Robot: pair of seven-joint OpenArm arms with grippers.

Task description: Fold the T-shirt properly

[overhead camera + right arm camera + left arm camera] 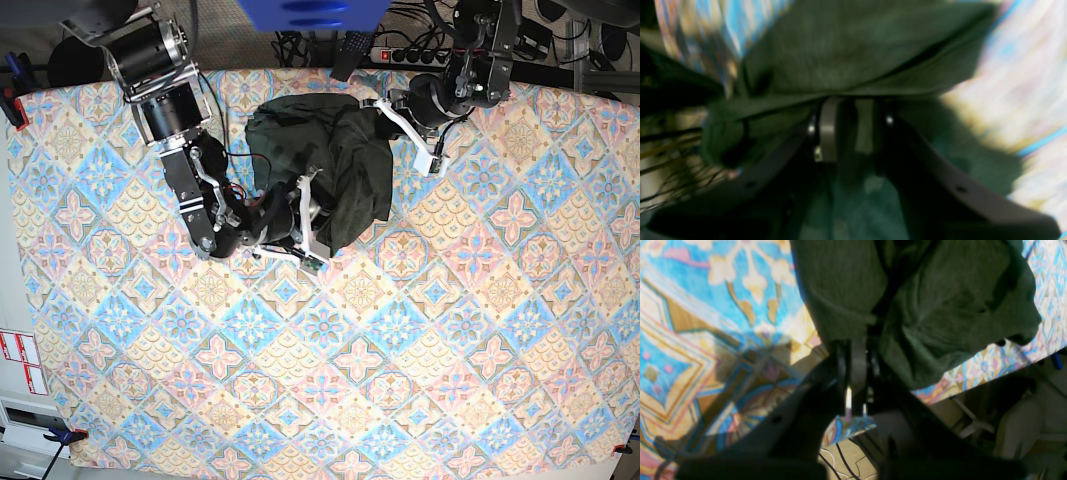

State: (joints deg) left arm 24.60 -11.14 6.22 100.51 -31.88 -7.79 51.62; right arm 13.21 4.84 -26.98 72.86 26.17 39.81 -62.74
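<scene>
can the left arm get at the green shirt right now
Probably yes. The left end effector is already at the edge of the dark olive-green knit T-shirt and looks shut on a fold of it; nothing stands between them on the patterned tablecloth.

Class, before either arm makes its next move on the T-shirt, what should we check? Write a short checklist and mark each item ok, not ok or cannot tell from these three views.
1. Left end effector has cloth: ok. Its jaws are closed on a fold of the T-shirt.
2. Right end effector has cloth: ok. Its jaws pinch a shirt edge, though that view is blurred.
3. T-shirt spread flat: not ok. It lies bunched near the table's far edge.
4. Sleeves and hem located: cannot tell. They are lost in the heap.
5. Room to spread it: ok. The patterned tablecloth is bare on the near side.
</scene>
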